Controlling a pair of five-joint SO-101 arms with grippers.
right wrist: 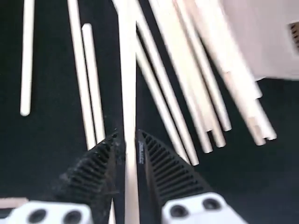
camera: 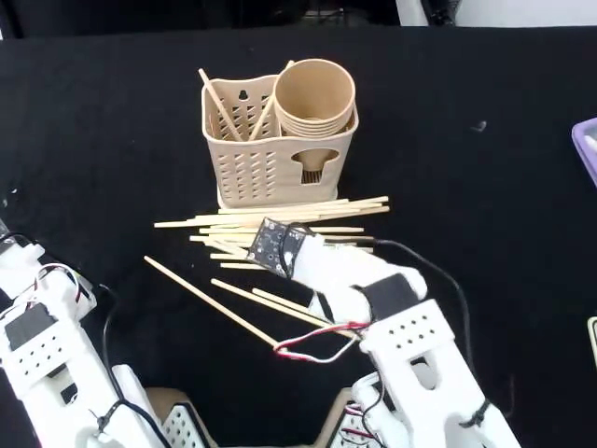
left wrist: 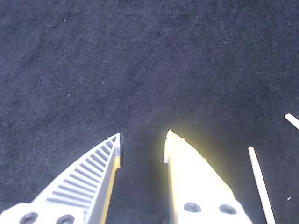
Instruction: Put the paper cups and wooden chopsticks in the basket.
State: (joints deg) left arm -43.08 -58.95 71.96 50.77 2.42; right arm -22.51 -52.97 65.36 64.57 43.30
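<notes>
A beige basket (camera: 270,168) stands on the black table, holding a stack of paper cups (camera: 314,98) and a few chopsticks (camera: 221,105). Several wooden chopsticks (camera: 280,217) lie in a loose pile just in front of it, with more (camera: 252,299) nearer the arms. My right gripper (camera: 266,245) is down in the pile, shut on one chopstick (right wrist: 127,84) that runs between its black fingers (right wrist: 161,163). The basket's wall (right wrist: 266,37) shows close by. My left gripper (left wrist: 142,140) hovers open over bare cloth at the near left, with two chopstick ends (left wrist: 259,179) beside it.
A purple object (camera: 586,145) sits at the table's right edge. The left arm's white body (camera: 47,345) occupies the near left corner. Black cloth spreads wide on both sides of the basket.
</notes>
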